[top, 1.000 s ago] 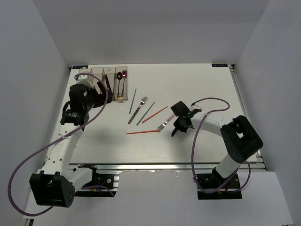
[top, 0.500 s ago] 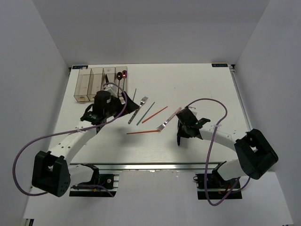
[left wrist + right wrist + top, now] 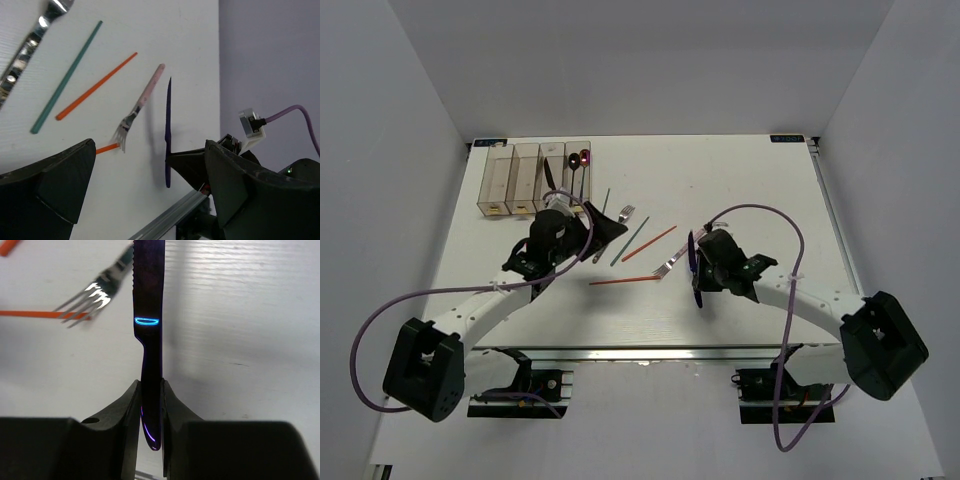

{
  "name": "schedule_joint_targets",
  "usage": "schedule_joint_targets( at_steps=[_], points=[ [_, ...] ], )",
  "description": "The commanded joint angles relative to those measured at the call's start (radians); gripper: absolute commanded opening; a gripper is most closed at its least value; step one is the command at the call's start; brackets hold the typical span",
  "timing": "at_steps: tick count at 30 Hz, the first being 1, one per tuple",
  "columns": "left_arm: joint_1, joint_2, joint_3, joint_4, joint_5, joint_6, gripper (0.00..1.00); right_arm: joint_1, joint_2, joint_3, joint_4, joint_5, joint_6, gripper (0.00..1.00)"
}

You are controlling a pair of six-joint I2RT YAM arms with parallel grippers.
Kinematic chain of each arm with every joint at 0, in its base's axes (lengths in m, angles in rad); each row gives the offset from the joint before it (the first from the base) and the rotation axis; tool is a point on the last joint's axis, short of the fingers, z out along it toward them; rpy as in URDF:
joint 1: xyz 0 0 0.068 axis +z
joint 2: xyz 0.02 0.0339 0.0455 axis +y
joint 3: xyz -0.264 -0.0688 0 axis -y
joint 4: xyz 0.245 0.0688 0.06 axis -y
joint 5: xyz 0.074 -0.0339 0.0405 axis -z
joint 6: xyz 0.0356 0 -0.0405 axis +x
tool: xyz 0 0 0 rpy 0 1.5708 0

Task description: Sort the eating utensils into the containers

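The white table (image 3: 750, 180) carries the clear containers (image 3: 498, 175) at eleven o'clock. Near its centre lie a silver fork (image 3: 625, 213), a pink-handled fork (image 3: 672, 263), green chopsticks (image 3: 632, 240) and orange chopsticks (image 3: 625, 281).

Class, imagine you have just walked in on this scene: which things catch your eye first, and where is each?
The dark blue knife stands out first, pinched by its handle in the right end effector, right of the table's middle. Left of it lie orange chopsticks, green chopsticks and forks, fanned out, with the open left end effector at their left end. Far left, the clear containers hold two spoons in the rightmost bin.
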Motion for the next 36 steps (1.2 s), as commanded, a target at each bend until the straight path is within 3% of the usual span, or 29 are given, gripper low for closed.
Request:
schedule_joint_targets(
  at_steps=[1,11,19,21,23,24,25,29,30,31,32,35,36],
  points=[
    [-0.031,-0.001,-0.037,0.184,0.033,-0.119,0.98,0.031,-0.07,0.011,0.068,-0.063,-0.04,0.0],
    [-0.116,0.149,-0.042,0.416,0.077,-0.206,0.89,0.146,-0.064,0.166,0.048,-0.132,-0.051,0.0],
    [-0.143,0.199,-0.06,0.458,0.101,-0.203,0.81,0.18,-0.073,0.215,0.085,-0.189,-0.033,0.0],
    [-0.144,0.203,-0.066,0.479,0.104,-0.21,0.73,0.191,-0.066,0.226,0.085,-0.22,-0.033,0.0],
    [-0.144,0.208,-0.065,0.505,0.113,-0.214,0.59,0.203,-0.058,0.232,0.085,-0.225,-0.033,0.0],
    [-0.144,0.217,-0.054,0.502,0.116,-0.213,0.37,0.206,-0.057,0.235,0.093,-0.225,-0.031,0.0],
    [-0.144,0.222,-0.051,0.493,0.117,-0.208,0.3,0.209,-0.057,0.238,0.091,-0.225,-0.031,0.0],
    [-0.144,0.251,-0.047,0.481,0.117,-0.203,0.27,0.229,-0.047,0.253,0.096,-0.224,-0.03,0.0],
    [-0.144,0.261,-0.048,0.494,0.127,-0.203,0.21,0.232,-0.044,0.257,0.091,-0.215,-0.028,0.0],
    [-0.144,0.266,-0.05,0.492,0.128,-0.203,0.06,0.233,-0.041,0.26,0.088,-0.212,-0.025,0.0],
    [-0.144,0.268,-0.05,0.49,0.13,-0.203,0.0,0.234,-0.04,0.26,0.091,-0.21,-0.025,0.0],
    [-0.144,0.268,-0.036,0.459,0.124,-0.177,0.0,0.234,-0.038,0.258,0.093,-0.202,-0.017,0.0],
    [-0.143,0.265,-0.022,0.382,0.107,-0.12,0.0,0.234,-0.04,0.258,0.087,-0.143,-0.01,0.07]
  ],
)
